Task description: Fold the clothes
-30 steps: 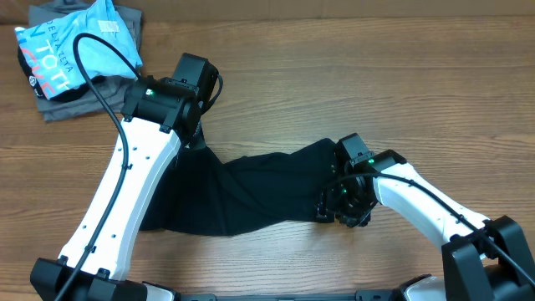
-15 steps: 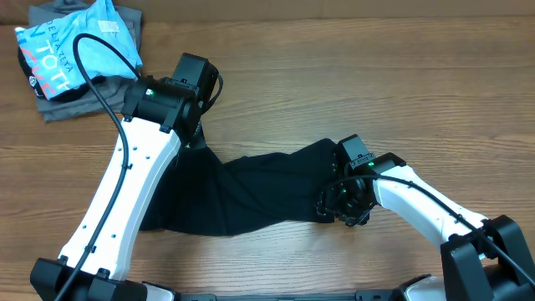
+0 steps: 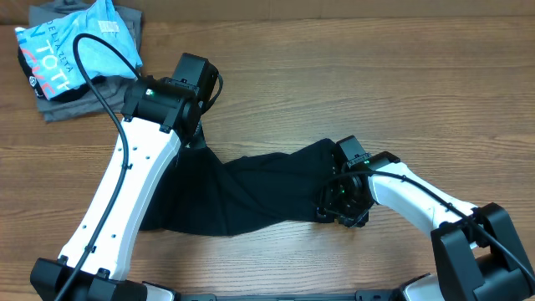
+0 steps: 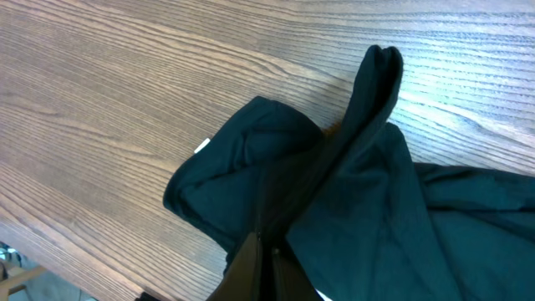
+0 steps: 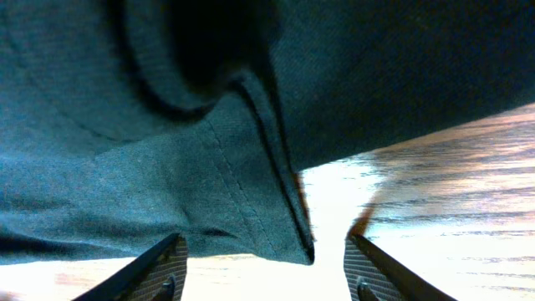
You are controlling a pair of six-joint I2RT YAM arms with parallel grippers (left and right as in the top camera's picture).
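T-shirt [image 3: 242, 188]: black, crumpled on the bench [image 3: 376, 75], strung out between the two hands
Left hand [image 4: 263, 263]: pressed together on a gathered ridge of the cloth; the rest bunches ahead of it, with the white tag [image 4: 201, 147] at the far left fold
Right hand [image 5: 263, 251]: spread, holding nothing; the stitched hem [image 5: 242, 184] lies just ahead, between its fingers [image 5: 163, 263]
Handling: likely light, limp and not fragile; it will sag and drag, and thin layers may slip from a shallow pinch
Where to take hold: the doubled hem before the right hand looks the firmest bite
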